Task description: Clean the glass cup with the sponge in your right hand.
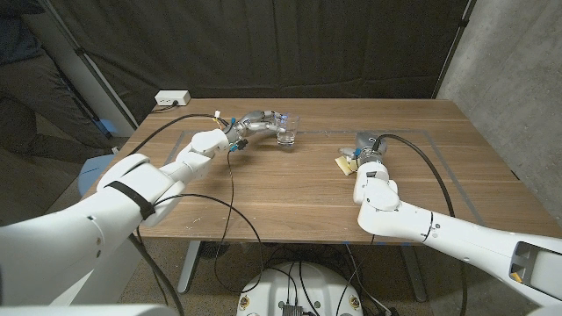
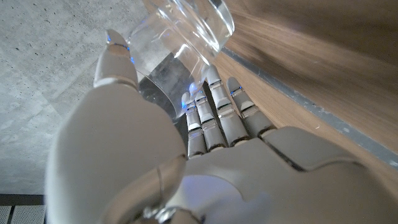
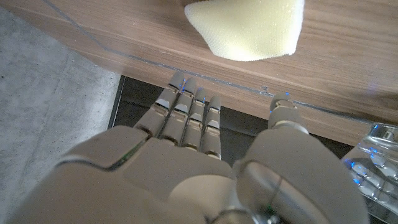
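Upper centre, the left robot hand wraps the upright glass cup on the counter; the right robot hand, spread, sits beside the sponge, whose long axis cannot be told

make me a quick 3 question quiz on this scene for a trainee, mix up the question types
1. True or false: the left hand has its fingers around the glass cup.
2. Multiple choice: where is the sponge? A) inside the cup B) on the table by the right hand C) on the floor
3. Fill in: going by the right wrist view, the right hand is not yet ____ the sponge.

Key
1. True: the fingers wrap the cup.
2. B: it lies on the wood, just ahead of the fingers.
3. holding: fingers apart, sponge untouched.
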### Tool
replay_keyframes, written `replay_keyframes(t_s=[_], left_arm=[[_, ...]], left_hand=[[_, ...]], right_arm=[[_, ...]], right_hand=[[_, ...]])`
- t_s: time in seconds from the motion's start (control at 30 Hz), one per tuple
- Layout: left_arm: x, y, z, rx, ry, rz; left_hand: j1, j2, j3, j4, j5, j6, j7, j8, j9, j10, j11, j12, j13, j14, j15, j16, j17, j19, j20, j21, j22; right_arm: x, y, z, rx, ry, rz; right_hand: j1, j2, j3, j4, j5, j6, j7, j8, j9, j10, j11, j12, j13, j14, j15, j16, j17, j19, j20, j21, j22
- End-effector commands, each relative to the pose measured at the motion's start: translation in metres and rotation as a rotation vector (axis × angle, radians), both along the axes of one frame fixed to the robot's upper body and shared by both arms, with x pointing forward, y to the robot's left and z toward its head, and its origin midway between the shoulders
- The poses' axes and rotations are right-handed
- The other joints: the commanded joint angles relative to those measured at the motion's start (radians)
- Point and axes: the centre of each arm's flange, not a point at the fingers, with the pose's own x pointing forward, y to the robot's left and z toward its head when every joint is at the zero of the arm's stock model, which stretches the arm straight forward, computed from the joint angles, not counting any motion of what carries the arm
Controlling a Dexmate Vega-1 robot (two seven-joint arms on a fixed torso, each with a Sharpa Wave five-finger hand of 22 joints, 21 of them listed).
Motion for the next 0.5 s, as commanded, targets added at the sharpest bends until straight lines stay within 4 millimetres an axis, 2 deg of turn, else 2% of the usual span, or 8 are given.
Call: replay_keyframes(t_s=[0.03,0.5], left_arm=[[-0.0064,-0.0004,0.007,-0.001,-0.039,-0.033],[-0.0087,-0.001,0.0099,-0.006,-0.05,-0.047]], left_hand=[[0.154,0.149,0.071,0.064,0.005,0.136,-0.101,0.188,0.034,0.131,-0.124,0.004,0.022,0.011,-0.143,-0.005,0.005,-0.003,0.001,0.01,0.005],[0.158,0.151,0.076,0.064,0.005,0.132,-0.101,0.197,0.036,0.129,-0.124,0.002,0.027,0.013,-0.142,-0.01,0.013,-0.007,-0.001,0.014,0.005]], right_arm=[[0.0025,0.0039,-0.0064,-0.029,0.08,-0.031],[0.0122,0.0006,-0.0129,-0.038,0.171,-0.047]], right_hand=[[0.016,-0.006,-0.001,0.0,0.006,0.001,-0.006,0.0,0.001,-0.005,-0.002,-0.003,0.004,0.005,-0.074,0.002,0.005,0.007,-0.001,0.011,0.007],[0.015,0.0,-0.004,0.011,0.014,-0.008,-0.001,-0.007,0.001,-0.018,0.001,-0.013,0.005,-0.008,-0.071,-0.001,0.015,0.0,-0.005,0.019,0.016]])
